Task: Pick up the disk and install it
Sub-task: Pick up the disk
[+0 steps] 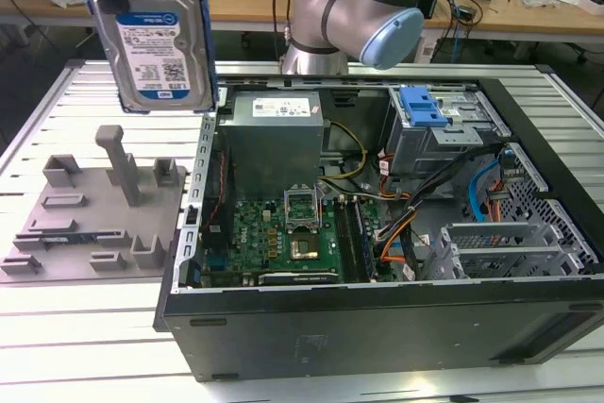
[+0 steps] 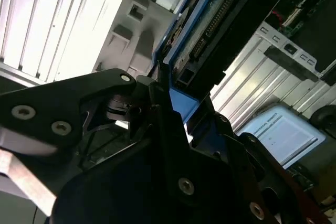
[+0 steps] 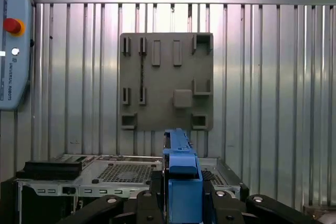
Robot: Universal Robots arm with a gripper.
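The tool [image 3: 182, 195] is pinching the disk [image 1: 160, 40] by the top end of its blue frame, with one black finger [image 3: 156, 203] pressing on each side. The disk is hanging upright in the air at the exterior view's left. It is above the grey holder [image 1: 94, 205] and near the left wall of the open computer case [image 1: 377, 304], touching neither.

To my eye this is the carry toward the drive cage [image 1: 444, 139], far right inside the case. Doing it well means gripping squarely on the frame and letting the disk hang plumb without swinging. It also needs enough height to clear the case wall and the loose cables [image 1: 415, 219].

The disk body is flat, silver-grey metal with a glossy blue-and-white label. Its frame is thin blue plastic, probably springy, so it could flex or slip under a skewed squeeze. The holder is matte grey, moulded with slots and one tall post. The surface [image 1: 57, 346] is ribbed, shiny aluminium.
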